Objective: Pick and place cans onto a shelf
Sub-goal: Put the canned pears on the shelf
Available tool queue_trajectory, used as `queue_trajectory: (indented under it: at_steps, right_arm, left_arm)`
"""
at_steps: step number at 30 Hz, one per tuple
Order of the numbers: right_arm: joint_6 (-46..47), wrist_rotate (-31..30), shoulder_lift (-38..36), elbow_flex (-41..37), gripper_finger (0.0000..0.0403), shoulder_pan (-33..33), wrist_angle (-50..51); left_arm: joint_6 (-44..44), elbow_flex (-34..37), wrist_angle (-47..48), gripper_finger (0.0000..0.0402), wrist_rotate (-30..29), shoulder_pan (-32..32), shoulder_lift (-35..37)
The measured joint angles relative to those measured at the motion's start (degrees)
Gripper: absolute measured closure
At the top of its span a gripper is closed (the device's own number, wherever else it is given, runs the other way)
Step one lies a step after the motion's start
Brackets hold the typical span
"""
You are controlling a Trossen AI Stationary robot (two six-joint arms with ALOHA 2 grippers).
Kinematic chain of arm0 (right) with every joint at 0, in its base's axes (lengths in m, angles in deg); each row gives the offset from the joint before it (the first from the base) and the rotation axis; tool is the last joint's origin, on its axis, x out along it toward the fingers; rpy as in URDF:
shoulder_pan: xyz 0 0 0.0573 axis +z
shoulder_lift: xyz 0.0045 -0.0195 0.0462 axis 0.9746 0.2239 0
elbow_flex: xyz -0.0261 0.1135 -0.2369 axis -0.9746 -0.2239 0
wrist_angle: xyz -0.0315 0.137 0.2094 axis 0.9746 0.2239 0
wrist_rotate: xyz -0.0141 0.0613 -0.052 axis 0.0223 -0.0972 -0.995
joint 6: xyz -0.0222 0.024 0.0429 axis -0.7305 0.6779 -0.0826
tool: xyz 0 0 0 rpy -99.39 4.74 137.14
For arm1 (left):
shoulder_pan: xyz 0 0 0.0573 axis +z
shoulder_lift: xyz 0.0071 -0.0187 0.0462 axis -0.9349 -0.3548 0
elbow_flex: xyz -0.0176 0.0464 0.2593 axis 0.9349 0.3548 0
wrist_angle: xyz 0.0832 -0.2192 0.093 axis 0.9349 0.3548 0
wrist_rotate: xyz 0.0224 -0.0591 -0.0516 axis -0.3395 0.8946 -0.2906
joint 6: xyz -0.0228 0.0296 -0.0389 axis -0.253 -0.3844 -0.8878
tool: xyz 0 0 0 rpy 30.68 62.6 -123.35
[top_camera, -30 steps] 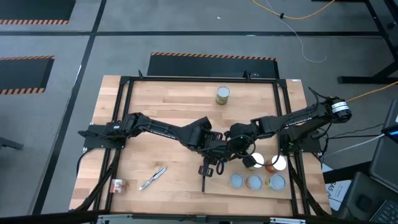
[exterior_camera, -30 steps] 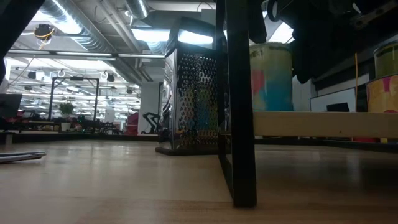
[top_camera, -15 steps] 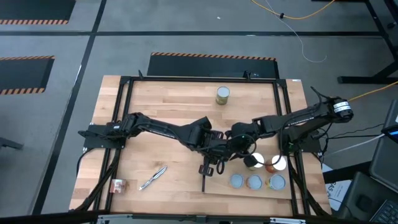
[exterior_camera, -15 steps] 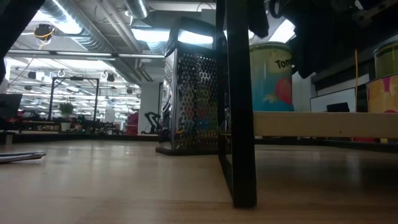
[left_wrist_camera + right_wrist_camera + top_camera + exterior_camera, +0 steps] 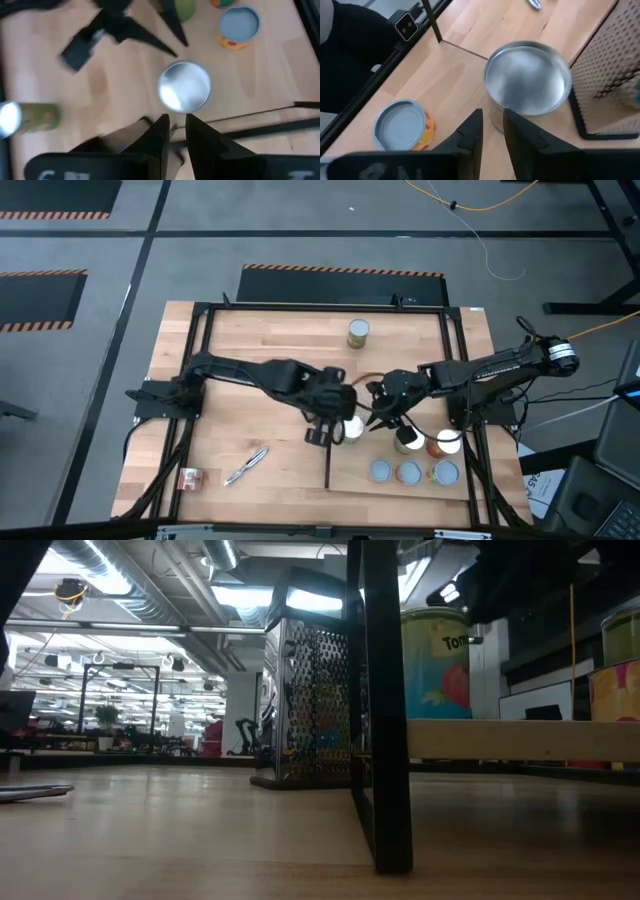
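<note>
A silver-topped can [image 5: 350, 428] stands on its base at the left end of the pale wood shelf [image 5: 360, 480], beside the shelf's black bar [image 5: 328, 465]. It also shows in the low view [image 5: 435, 660]. My left gripper [image 5: 322, 435] hovers just left of it with its fingers close together, and the can lies ahead of the fingers [image 5: 184, 92]. My right gripper [image 5: 378, 418] hovers just right of it, slightly open, looking down on the can [image 5: 527, 80]. Several more cans [image 5: 410, 471] stand on the shelf. One can [image 5: 357, 332] stands on the tabletop at the far side.
A silver metal grater [image 5: 310, 700] stands close beside the can [image 5: 610, 65]. A thin silver tool [image 5: 245, 465] and a small red item [image 5: 188, 478] lie at the near left. The shelf board sits raised on a black post [image 5: 385, 720].
My left gripper has risen, uncovering the silver-topped can on the shelf. In the low view the can has turned about its upright axis, so another part of its label faces front. The dark gripper beside it has risen.
</note>
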Motion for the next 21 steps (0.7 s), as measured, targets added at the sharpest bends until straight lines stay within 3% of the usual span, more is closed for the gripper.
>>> queue_trajectory:
  at_steps: [7,13,17,21]
  right_arm:
    - [-2.15,-1.08,-0.44,2.84,0.0322,0.0,-0.14]
    - [-3.31,-1.13,-0.42,3.97,0.0322,0.0,-1.33]
    - [-3.16,-1.17,-0.12,3.96,0.0322,0.02,-1.47]
    - [-3.16,-1.12,-0.09,3.95,0.0322,0.02,-2.28]
  left_arm:
    - [-4.52,0.05,7.18,0.0346,-4.75,-1.22,7.3]
    - [-9.97,1.85,9.48,0.0346,-12.4,-6.03,10.03]
    - [-13.72,8.98,6.51,0.0346,-14.27,-9.46,12.29]
    - [-17.47,21.92,-0.69,0.0347,-16.23,-11.62,16.0]
